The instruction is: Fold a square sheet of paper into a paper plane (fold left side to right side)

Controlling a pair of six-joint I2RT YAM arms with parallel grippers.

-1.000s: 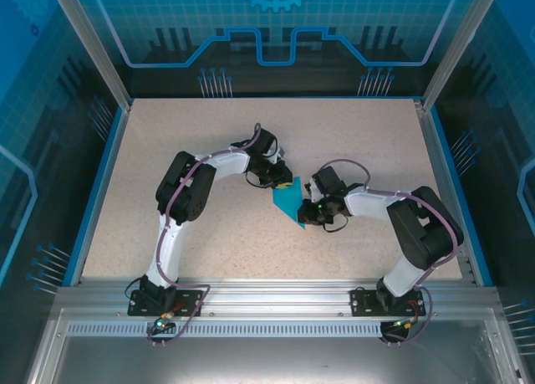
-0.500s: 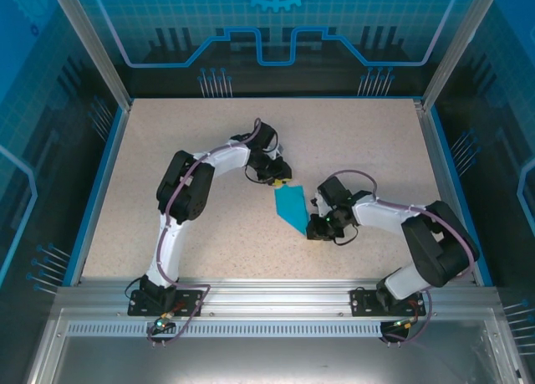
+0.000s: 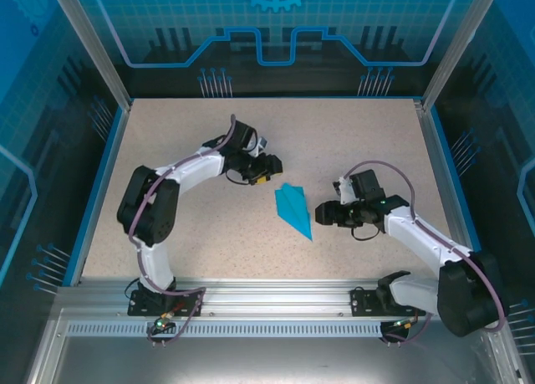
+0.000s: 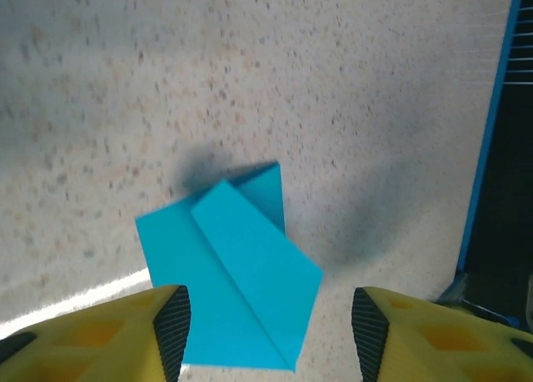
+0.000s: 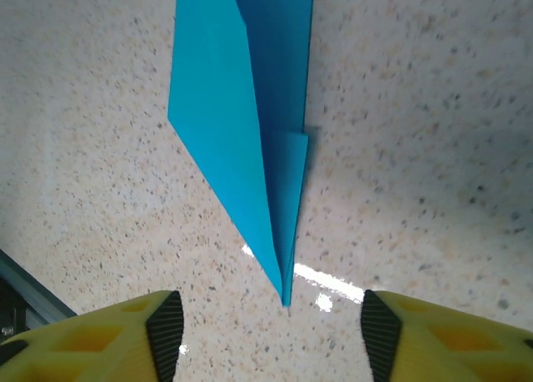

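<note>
The paper plane (image 3: 293,210) lies flat on the speckled tabletop (image 3: 184,133) as a slim, pointed dart with a lengthwise crease, so the folding looks done or very nearly so. From these views I cannot tell whether another crease is meant to follow. The left gripper (image 3: 266,170) has its jaws standing wide with nothing pinched. In its wrist view the dart's blunt, layered end lies on the table below and just ahead of the gap between the yellow fingers (image 4: 171,332). The right gripper (image 5: 271,332) is also spread wide and holds nothing, and the dart's sharp tip points straight at the middle of its gap, just ahead of the fingertips. Seen from above, the plane lies between the two grippers, near both and touching neither, with its long axis running from one pair of jaws toward the other. There is bare table on the other sides of both grippers. The blue edge rail (image 4: 491,149) runs far off to the right of the left jaws, and a dark frame edge (image 5: 12,286) shows low to the left of the right jaws, so both arms seem to have ample room to draw back.
</note>
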